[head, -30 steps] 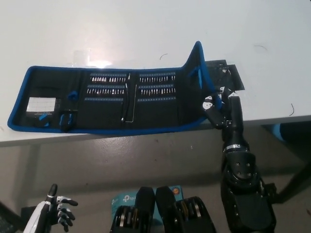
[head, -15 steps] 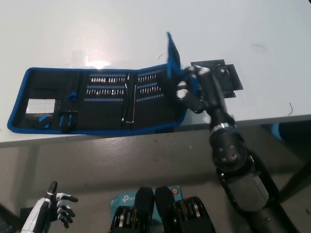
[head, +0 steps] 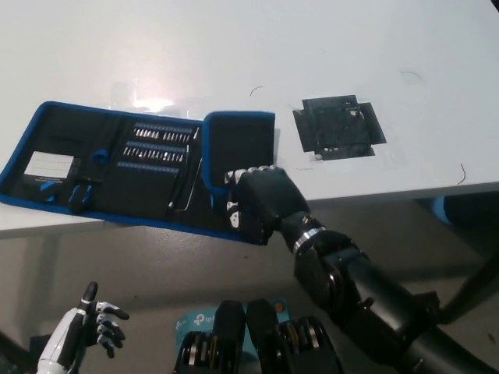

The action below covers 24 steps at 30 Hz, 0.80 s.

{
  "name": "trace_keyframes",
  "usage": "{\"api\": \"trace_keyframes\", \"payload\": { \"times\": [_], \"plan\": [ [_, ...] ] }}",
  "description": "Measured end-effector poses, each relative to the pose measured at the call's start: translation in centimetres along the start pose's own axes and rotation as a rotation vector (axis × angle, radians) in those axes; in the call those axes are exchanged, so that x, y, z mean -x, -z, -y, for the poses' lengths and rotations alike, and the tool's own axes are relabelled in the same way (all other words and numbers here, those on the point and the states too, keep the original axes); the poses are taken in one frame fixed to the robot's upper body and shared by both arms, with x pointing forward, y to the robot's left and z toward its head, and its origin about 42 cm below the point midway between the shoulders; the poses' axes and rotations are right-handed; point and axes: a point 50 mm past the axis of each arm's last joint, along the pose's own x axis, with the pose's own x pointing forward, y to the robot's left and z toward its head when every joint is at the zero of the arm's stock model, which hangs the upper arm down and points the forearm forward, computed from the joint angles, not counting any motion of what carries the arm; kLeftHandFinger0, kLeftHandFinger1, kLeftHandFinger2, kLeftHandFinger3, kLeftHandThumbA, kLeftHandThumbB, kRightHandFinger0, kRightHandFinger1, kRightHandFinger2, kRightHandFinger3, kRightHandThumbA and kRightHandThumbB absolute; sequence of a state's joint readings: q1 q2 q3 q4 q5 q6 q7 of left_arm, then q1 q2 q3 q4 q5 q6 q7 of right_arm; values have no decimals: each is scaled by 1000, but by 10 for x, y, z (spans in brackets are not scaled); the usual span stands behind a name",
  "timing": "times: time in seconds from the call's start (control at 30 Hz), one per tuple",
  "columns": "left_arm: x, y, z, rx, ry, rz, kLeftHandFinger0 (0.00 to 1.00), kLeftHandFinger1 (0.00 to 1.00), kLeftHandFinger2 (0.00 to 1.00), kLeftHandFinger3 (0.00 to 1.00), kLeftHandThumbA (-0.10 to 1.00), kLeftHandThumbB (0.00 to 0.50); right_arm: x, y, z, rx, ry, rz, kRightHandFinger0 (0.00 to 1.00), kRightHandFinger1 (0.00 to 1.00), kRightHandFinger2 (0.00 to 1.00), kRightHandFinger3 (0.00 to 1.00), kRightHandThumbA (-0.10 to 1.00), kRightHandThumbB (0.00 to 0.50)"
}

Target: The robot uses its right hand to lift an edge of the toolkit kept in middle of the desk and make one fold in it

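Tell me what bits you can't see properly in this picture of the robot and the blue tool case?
- Head view: the folded flap of the toolkit covers the right rows of bits.
- The right hand hides the flap's lower part and its own grip.
- The bits are too small to tell apart.
- The white label is unreadable.
- The left hand, low at the left, has its arm cut by the picture's edge.

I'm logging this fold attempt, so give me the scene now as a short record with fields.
toolkit: black case with blue trim, on the white desk, right panel folded over onto the middle
folded panel: lying flat, outer side up
right hand: black, resting on the folded panel's near edge, near the desk's front edge
left hand: white, low at the lower left, below the desk, fingers apart, holding nothing
other: dark square patch on the desk, right of the toolkit
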<state>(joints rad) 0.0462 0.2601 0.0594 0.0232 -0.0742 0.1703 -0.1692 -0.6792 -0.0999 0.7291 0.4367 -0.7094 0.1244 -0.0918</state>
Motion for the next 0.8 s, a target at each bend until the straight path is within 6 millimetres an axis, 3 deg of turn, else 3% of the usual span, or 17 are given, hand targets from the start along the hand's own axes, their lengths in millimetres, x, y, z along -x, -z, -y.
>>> {"api": "trace_keyframes", "payload": {
  "times": [0.03, 0.07, 0.1, 0.13, 0.17, 0.2, 0.23, 0.33, 0.37, 0.4, 0.43, 0.47, 0.6, 0.8],
  "plan": [
    [0, 0, 0, 0, 0, 0, 263, 274, 270, 391, 1000, 500, 0, 1, -1, 11, -5, 0, 248, 381, 505, 853, 16, 185],
    [0, 0, 0, 0, 1, -1, 264, 274, 269, 392, 1000, 500, 1, 2, -3, 31, -14, -6, 224, 374, 482, 855, 18, 184],
    [0, 0, 0, -1, 1, -1, 265, 277, 263, 384, 1000, 500, 1, 3, -4, 41, -18, -10, 487, 644, 689, 950, 53, 173],
    [0, 0, 0, -1, 1, -2, 266, 278, 262, 384, 1000, 500, 1, 4, -4, 50, -22, -14, 751, 994, 1000, 1000, 69, 190],
    [0, 0, 0, -2, 2, -2, 267, 280, 261, 383, 1000, 500, 1, 4, -4, 57, -25, -20, 932, 1000, 1000, 1000, 71, 200],
    [0, 0, 0, -2, 3, -2, 267, 281, 261, 385, 1000, 500, 1, 6, -5, 65, -28, -29, 986, 1000, 1000, 1000, 86, 221],
    [0, 0, -1, -3, 3, -3, 279, 281, 262, 395, 1000, 500, 1, 6, -6, 71, -29, -35, 1000, 1000, 1000, 1000, 65, 272],
    [1, 1, 0, -3, 5, -6, 292, 293, 275, 407, 1000, 500, 0, 5, -7, 71, -30, -48, 1000, 1000, 1000, 1000, 50, 351],
    [2, 2, 0, -2, 7, -9, 286, 290, 271, 402, 1000, 500, 0, 5, -7, 69, -30, -50, 1000, 1000, 1000, 1000, 109, 399],
    [3, 3, 0, -2, 8, -11, 283, 288, 270, 401, 1000, 500, 0, 5, -7, 69, -29, -53, 1000, 1000, 1000, 1000, 140, 403],
    [3, 4, 0, -2, 8, -13, 268, 281, 268, 402, 1000, 500, 0, 4, -7, 69, -28, -56, 1000, 1000, 1000, 1000, 264, 474],
    [4, 4, 0, -1, 8, -14, 274, 283, 275, 410, 1000, 500, 0, 4, -7, 71, -28, -58, 1000, 1000, 1000, 1000, 362, 495],
    [4, 4, 0, -1, 10, -16, 280, 280, 273, 407, 1000, 500, -1, 2, -6, 76, -27, -64, 1000, 1000, 1000, 1000, 509, 500],
    [4, 4, 0, -2, 12, -14, 291, 284, 262, 418, 1000, 500, -1, -3, -1, 79, -43, -76, 1000, 1000, 1000, 1000, 601, 500]
  ]
}}
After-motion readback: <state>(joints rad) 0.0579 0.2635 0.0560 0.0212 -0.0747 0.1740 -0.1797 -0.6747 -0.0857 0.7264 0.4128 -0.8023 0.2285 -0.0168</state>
